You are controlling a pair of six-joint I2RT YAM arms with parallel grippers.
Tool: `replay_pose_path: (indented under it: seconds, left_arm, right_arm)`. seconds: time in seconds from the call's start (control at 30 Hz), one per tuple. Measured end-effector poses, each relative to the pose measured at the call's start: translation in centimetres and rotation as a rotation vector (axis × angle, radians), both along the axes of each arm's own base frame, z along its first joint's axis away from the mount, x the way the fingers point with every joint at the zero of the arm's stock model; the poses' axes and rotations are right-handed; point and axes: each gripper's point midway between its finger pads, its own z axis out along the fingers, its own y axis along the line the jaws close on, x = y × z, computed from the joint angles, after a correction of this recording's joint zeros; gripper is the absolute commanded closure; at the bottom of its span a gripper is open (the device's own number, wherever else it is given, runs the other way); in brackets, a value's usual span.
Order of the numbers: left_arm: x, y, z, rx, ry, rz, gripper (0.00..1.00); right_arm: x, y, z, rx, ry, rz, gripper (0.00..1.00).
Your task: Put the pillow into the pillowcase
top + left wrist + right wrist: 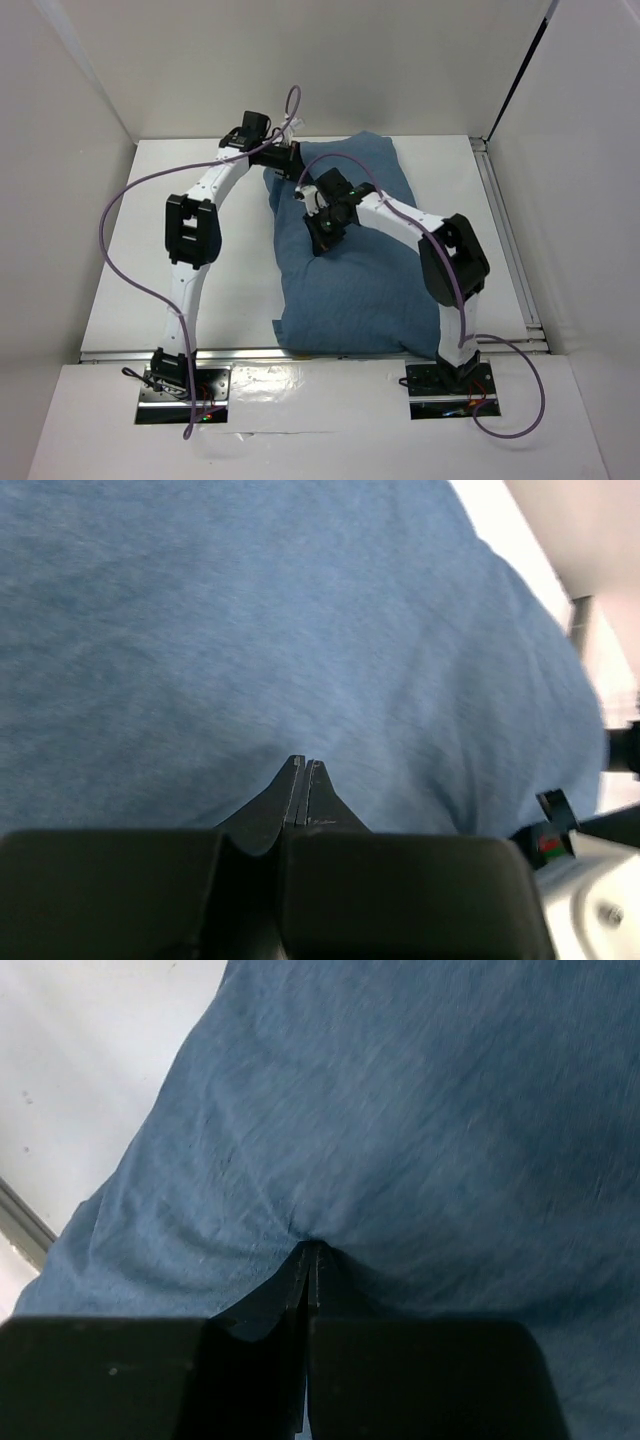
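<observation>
The left base [182, 383] and right base [447, 385] are sitting at the near edge, with the white table [230, 290] stretching away from them; a purple cable [115, 250] is looping out from the left arm over the bare table; the blue case [350, 300] is lying lengthwise on the table, its near end just beyond the bases and closer to the right one, its body bulging and wrinkled; the pillow is not showing in any of the 3 views, only blue cloth; about halfway up the case, the right gripper [312, 1248] is pointing down onto its top, fingers pressed together and nipping a small pucker of cloth, with creases running out from the tips; farther on, at the case's far left corner, the left gripper [303, 763] is lying against the cloth with its fingers closed tight, and whether any cloth is caught between them I cannot tell; the case's far end is lying near the back wall [300, 60].
</observation>
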Motion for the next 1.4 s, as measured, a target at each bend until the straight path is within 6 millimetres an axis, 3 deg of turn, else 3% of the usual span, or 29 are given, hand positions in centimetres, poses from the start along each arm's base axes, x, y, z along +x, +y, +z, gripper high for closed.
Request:
replay_pose_path:
  seconds: [0.07,0.23,0.4,0.57,0.7,0.8,0.93,1.07,1.13,1.27,1.4]
  left_arm:
    - [0.6,0.1,-0.6,0.017,-0.022,0.011,1.00]
    - [1.7,0.8,-2.3,0.091,-0.070,0.047,1.00]
    - [3.0,2.4,-4.8,0.227,-0.124,0.111,1.00]
    - [3.0,3.3,-6.8,0.338,-0.181,0.120,1.00]
    - [2.5,4.5,-6.3,0.393,-0.226,0.135,1.00]
    - [1.9,6.8,-6.1,0.421,-0.211,0.164,1.00]
    - [0.4,11.9,-6.1,0.454,-0.138,0.227,1.00]
    - [-2.0,18.3,-6.2,0.531,-0.056,0.321,1.00]
    - [-3.5,20.2,-6.0,0.563,-0.028,0.350,1.00]
    - [-6.8,20.2,-4.2,0.577,-0.020,0.331,1.00]
    - [-8.5,18.4,0.4,0.514,-0.090,0.302,1.00]
  right_arm:
    - [0.6,0.4,-0.6,-0.019,0.021,0.002,1.00]
    - [1.4,0.7,0.1,-0.037,0.024,0.010,1.00]
    - [1.2,0.2,0.2,-0.061,0.035,0.021,1.00]
    - [1.5,-1.0,0.0,-0.077,0.047,0.018,1.00]
    - [1.7,-2.4,-0.3,-0.095,0.059,0.010,1.00]
    - [2.2,-4.5,-0.7,-0.107,0.075,-0.025,1.00]
    - [3.8,-8.7,-0.8,-0.128,0.081,-0.115,1.00]
    - [5.7,-13.4,-1.1,-0.175,0.075,-0.217,1.00]
    - [6.6,-15.4,-1.1,-0.190,0.073,-0.263,1.00]
    - [9.4,-17.3,-0.3,-0.201,0.037,-0.312,1.00]
    - [11.2,-16.7,0.5,-0.199,-0.023,-0.299,1.00]
